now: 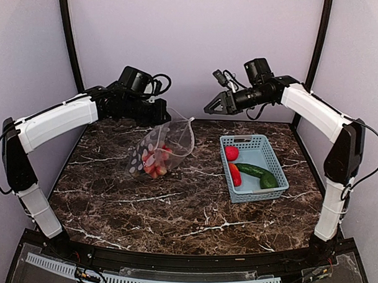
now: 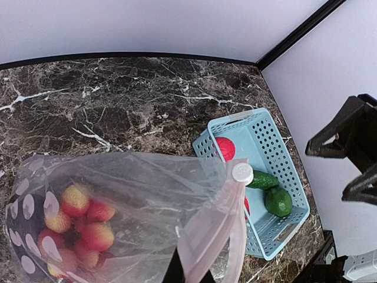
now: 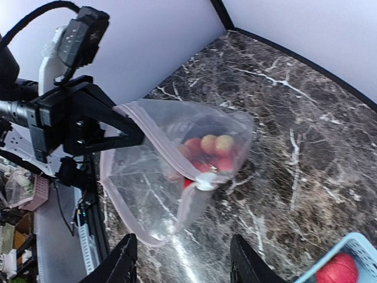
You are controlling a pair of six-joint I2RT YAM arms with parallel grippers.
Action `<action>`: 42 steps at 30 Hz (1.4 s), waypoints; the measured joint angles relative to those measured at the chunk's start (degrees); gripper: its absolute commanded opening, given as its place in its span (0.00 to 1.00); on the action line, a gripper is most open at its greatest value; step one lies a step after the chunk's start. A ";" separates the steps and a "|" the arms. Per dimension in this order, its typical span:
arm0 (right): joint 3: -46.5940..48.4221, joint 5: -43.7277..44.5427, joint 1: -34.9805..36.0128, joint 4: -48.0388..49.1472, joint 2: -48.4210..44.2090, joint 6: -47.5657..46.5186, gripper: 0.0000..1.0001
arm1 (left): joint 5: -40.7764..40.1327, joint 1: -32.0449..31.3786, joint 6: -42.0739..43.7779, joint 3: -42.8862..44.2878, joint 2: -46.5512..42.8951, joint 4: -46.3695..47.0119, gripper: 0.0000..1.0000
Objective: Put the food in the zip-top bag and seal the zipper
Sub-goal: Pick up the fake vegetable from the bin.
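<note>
The zip-top bag (image 1: 167,144) hangs tilted over the table. My left gripper (image 1: 167,118) is shut on its upper mouth edge, and its dark fingers (image 2: 174,271) show behind the pale zipper (image 2: 218,230). The zipper's white slider (image 2: 242,173) sits at one end. The mouth gapes open in the right wrist view. Red berries (image 2: 82,224) lie in the bag's low end. My right gripper (image 1: 210,108) hovers open and empty, up and to the right of the bag. A tomato (image 1: 231,153), pepper (image 1: 236,175), cucumber (image 1: 253,170) and avocado-like piece (image 1: 269,180) lie in the basket.
The light-blue lattice basket (image 1: 272,160) stands on the marble table to the right of the bag. Pale walls with black corner posts close in the back and both sides.
</note>
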 measured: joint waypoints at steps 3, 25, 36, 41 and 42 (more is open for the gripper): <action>-2.56 1.95 -3.45 -1.18 -1.84 -4.24 0.51 | 0.48 0.00 0.07 0.00 0.15 -0.02 0.01; -18.67 20.00 -13.27 -6.14 -3.21 -27.39 0.66 | 5.18 0.00 0.50 -1.49 0.15 -0.04 0.01; -19.23 29.33 -13.27 -13.31 2.43 -36.22 0.63 | 5.27 0.00 1.57 -1.27 0.15 -0.35 0.01; -22.62 33.75 -13.27 -14.60 2.43 -38.32 0.62 | 5.64 0.00 1.57 -1.27 0.20 -0.35 0.01; -23.32 34.51 -13.27 -14.93 2.43 -38.53 0.61 | 5.68 0.00 1.57 -1.27 0.22 -0.35 0.01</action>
